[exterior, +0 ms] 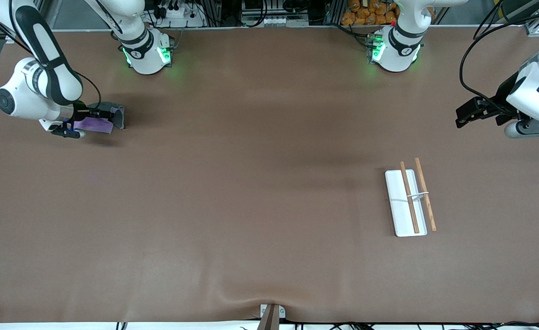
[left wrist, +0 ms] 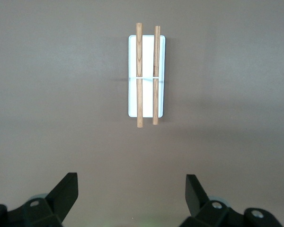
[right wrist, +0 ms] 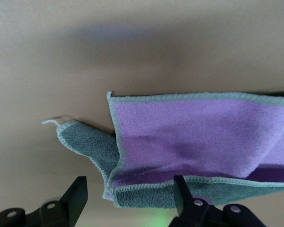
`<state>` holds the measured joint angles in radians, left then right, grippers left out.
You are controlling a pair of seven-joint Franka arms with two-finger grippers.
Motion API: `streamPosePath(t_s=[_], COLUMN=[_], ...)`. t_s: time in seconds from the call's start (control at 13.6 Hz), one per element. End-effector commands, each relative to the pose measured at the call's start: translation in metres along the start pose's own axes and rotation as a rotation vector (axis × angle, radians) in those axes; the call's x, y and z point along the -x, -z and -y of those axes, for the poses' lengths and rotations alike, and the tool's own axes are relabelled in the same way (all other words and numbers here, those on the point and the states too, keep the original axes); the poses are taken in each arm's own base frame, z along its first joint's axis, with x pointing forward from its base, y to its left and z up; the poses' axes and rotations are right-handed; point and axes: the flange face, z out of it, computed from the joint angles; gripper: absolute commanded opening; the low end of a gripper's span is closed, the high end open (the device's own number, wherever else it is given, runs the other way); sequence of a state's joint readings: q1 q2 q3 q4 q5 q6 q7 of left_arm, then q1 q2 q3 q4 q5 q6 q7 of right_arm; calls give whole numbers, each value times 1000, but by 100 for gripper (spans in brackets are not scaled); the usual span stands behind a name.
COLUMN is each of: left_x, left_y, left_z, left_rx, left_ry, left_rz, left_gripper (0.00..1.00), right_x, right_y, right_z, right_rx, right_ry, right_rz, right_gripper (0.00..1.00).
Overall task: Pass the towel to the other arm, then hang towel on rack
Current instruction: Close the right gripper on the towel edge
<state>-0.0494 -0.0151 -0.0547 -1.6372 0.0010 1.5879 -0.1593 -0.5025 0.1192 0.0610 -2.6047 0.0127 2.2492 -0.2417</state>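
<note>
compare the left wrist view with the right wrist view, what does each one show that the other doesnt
Only the left wrist view shows the rack: a flat white base with two parallel wooden rods joined by a slim bracket, lying on the table with nothing hung on it. Only the right wrist view shows the towel, its purple face up and a grey corner folded out, right at the right hand, whose fingers are spread. Both show the brown table and their own hand's two black fingers apart; the left hand holds nothing.
</note>
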Motion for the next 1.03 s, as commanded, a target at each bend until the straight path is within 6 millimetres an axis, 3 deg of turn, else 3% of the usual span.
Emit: streamPosePath(t_s=[0.0,0.37,0.44,0.52,0.59,0.66,0.81,0.96], left_x=[1,1,0,1,1,0,0,0], left_y=[1,1,0,0,1,1,1,2], left_z=[0,2,2,0,-1,0,1,0], left_rx=[-4,-4,-4,-4,-6,-4,-5,-3], left_ry=[-5,-2,-3,-8,-8,-5,-5,-5], left_rz=[-10,-10,-9,-9,-11,-10,-11,-15], left_gripper=[100,100,100,100,100,100,100,100], right_x=[3,10,12,12,14,15,15,16], right_y=[-11,-12,-12,-12,-14,-18,-26,-26], right_z=[-5,-14,-19,-22,-27,-30,-30,-30], right_rx=[2,-16,-21,-11,-15,-22,-29,-31], right_ry=[9,-8,-18,-12,-8,-14,-15,-12], right_rz=[14,44,49,50,58,66,84,92], right_gripper=[81,70,58,52,37,32,38,5])
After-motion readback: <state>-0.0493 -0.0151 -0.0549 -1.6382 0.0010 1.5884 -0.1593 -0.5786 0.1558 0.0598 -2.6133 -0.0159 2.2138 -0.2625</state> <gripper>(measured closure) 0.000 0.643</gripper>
